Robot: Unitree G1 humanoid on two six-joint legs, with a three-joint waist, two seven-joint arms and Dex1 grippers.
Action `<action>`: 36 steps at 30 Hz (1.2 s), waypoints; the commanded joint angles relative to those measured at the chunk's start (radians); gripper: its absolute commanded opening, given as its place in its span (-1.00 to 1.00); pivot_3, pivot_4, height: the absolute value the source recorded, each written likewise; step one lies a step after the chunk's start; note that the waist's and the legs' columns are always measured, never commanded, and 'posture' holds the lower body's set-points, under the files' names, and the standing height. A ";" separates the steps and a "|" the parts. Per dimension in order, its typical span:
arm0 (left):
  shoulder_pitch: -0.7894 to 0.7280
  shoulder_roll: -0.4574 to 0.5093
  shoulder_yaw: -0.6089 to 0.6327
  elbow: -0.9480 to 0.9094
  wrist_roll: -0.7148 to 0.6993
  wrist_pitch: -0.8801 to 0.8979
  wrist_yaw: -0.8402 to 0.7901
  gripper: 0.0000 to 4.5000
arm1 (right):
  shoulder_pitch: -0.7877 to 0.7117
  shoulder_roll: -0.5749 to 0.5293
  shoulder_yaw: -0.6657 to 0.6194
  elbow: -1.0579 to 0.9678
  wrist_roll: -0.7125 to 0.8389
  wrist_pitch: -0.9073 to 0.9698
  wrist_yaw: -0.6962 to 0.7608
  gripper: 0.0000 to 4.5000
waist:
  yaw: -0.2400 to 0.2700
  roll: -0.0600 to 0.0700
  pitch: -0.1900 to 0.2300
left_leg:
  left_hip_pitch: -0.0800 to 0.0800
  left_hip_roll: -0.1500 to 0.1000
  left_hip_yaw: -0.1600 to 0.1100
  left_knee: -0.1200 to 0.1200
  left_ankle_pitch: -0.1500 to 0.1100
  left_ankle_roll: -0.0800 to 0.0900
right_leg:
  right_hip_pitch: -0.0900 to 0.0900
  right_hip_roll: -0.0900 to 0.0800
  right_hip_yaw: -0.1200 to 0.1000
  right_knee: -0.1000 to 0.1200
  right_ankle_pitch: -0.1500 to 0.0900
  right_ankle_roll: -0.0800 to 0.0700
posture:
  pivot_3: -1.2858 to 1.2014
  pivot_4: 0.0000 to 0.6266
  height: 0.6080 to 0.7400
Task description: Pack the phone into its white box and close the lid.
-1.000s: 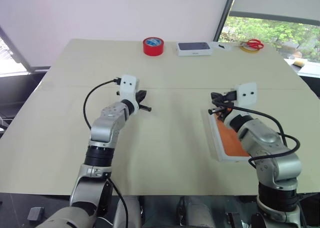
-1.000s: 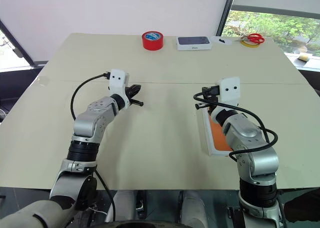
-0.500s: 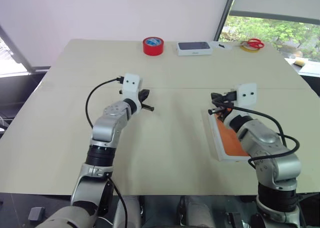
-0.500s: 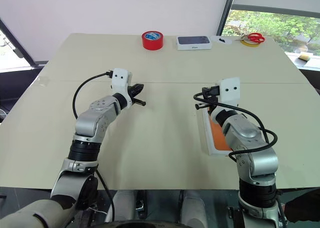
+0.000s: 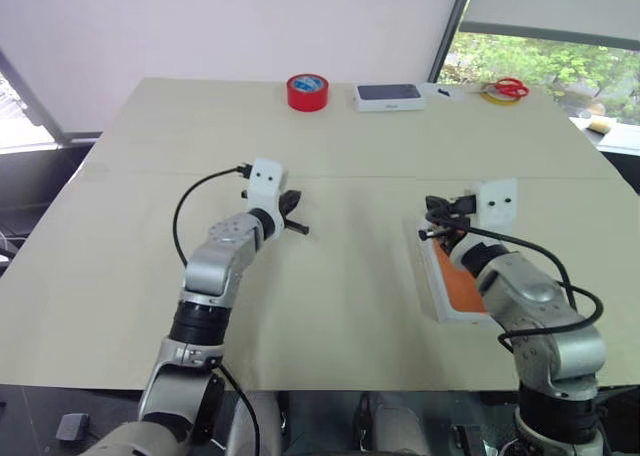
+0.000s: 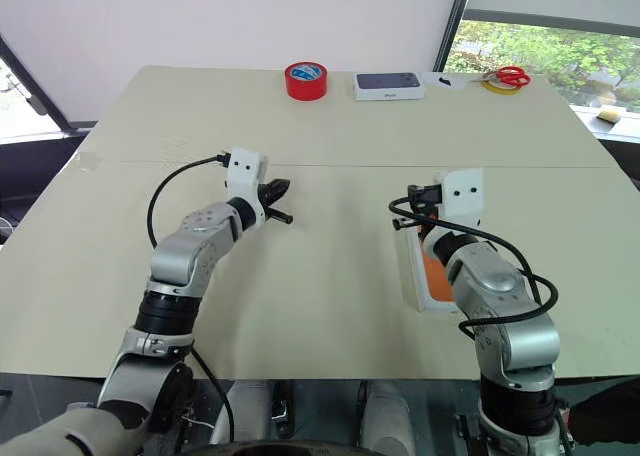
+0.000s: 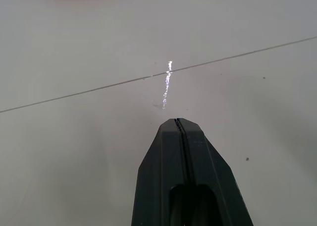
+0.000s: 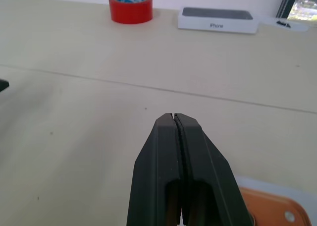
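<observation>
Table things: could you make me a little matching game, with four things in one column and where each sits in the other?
Things:
1. tape roll
2. scissors
3. phone
4. blue-topped box

Places:
A. in the white box under the right arm
B. far right corner
C. far edge, just right of the tape
D. far edge, left of the blue-topped box

Pairs: 1-D, 2-B, 3-A, 4-C

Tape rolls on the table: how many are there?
2: a red tape roll at the far edge beside the dark-topped box, and a yellow roll at the far right corner under red scissors.
</observation>
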State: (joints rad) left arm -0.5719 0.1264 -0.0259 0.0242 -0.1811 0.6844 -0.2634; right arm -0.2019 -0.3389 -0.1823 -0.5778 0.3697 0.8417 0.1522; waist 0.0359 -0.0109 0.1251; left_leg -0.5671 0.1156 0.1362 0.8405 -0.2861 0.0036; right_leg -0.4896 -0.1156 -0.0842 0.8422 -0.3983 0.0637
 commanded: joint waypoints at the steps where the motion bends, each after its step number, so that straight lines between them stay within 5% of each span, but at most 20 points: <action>1: -0.038 -0.012 0.005 -0.028 0.012 -0.032 0.030 -1.00 | -0.060 -0.033 -0.051 0.032 0.012 -0.031 0.027 -0.98 | 0.000 0.000 0.000 | 0.000 0.000 0.000 0.000 0.000 0.000 | 0.000 0.000 0.000 0.000 0.000 0.000 | 0.03 -0.52 -0.55; 5: -0.028 -0.013 0.037 -0.045 -0.004 -0.043 0.044 -1.00 | -0.079 -0.029 -0.080 0.071 0.039 -0.034 0.044 -0.98 | 0.001 0.000 0.000 | 0.000 0.000 0.000 -0.001 0.000 0.000 | 0.000 0.000 0.000 -0.001 0.000 0.000 | 0.03 -0.52 -0.55; 10: -0.019 -0.010 0.030 -0.033 -0.002 -0.058 0.039 -1.00 | -0.074 -0.037 -0.087 0.063 0.048 -0.028 0.045 -0.98 | 0.000 0.001 0.002 | 0.003 0.001 0.000 -0.006 0.002 -0.004 | 0.004 0.002 0.000 -0.007 0.004 0.008 | 0.03 -0.52 -0.18; 12: -0.024 -0.011 0.027 -0.021 -0.007 -0.064 0.028 -1.00 | -0.060 -0.044 -0.077 0.050 0.033 -0.011 0.030 -0.98 | 0.001 0.001 0.004 | 0.017 0.001 0.002 -0.017 0.004 -0.003 | 0.019 0.003 0.000 -0.021 0.006 0.013 | 0.03 -0.52 -0.03; 16: -0.051 -0.013 0.013 0.024 -0.004 -0.082 0.007 -1.00 | -0.049 -0.054 -0.056 0.039 0.005 -0.018 0.018 -0.98 | -0.001 0.004 0.007 | 0.033 0.000 0.003 -0.040 0.011 -0.003 | 0.036 0.005 -0.001 -0.049 0.017 0.026 | 0.03 -0.52 0.00; 25: -0.077 -0.014 -0.001 0.070 -0.001 -0.108 -0.016 -1.00 | -0.018 -0.025 -0.080 -0.013 0.036 -0.039 0.023 -0.98 | -0.002 0.003 0.007 | 0.043 -0.002 0.002 -0.061 0.019 -0.012 | 0.048 0.008 -0.001 -0.061 0.022 0.034 | 0.03 -0.52 0.05; 36: -0.079 -0.019 0.005 0.074 0.002 -0.114 -0.012 -1.00 | -0.050 -0.053 -0.066 0.029 0.022 -0.026 0.031 -0.98 | -0.015 0.000 0.014 | 0.090 -0.005 0.004 -0.134 0.046 -0.019 | 0.086 0.016 -0.001 -0.123 0.044 0.032 | 0.03 -0.52 0.88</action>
State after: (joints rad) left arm -0.6280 0.1075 -0.0234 0.1164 -0.1826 0.5965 -0.2773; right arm -0.2381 -0.3768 -0.2440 -0.5433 0.3966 0.8278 0.1844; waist 0.0204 -0.0110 0.1393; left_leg -0.4755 0.1103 0.1398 0.7013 -0.2388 -0.0162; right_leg -0.4020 -0.0995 -0.0856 0.7157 -0.3533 0.0960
